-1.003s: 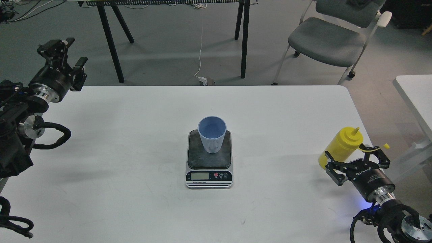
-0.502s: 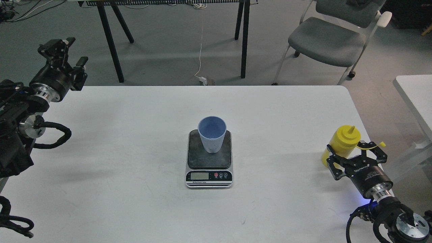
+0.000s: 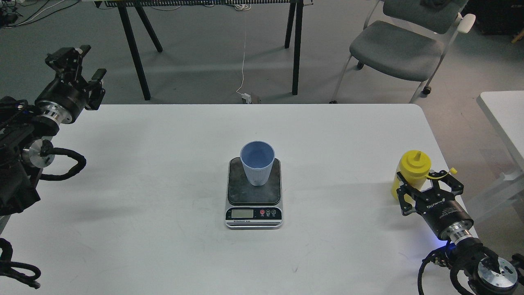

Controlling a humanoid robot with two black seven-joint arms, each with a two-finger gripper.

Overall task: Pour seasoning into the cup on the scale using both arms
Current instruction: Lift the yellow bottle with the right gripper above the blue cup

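The light blue ribbed cup (image 3: 257, 163) stands upright on the dark plate of the small digital scale (image 3: 254, 213) at the middle of the white table. The yellow seasoning bottle (image 3: 412, 170) stands upright near the table's right edge, nozzle up, with its small tethered cap hanging out to the right. My right gripper (image 3: 425, 182) reaches in from the lower right, with its fingers on either side of the bottle's upper body, closed on it. My left gripper (image 3: 82, 65) is open and empty, held high over the table's far left corner.
The white table (image 3: 163, 164) ends just right of the bottle. A grey chair (image 3: 401, 45) and black table legs (image 3: 297, 49) stand on the floor beyond the far edge. A second white table (image 3: 505, 114) is at the right.
My right gripper was open at the bottle; it has closed on it. The left arm, cup and scale have not moved.
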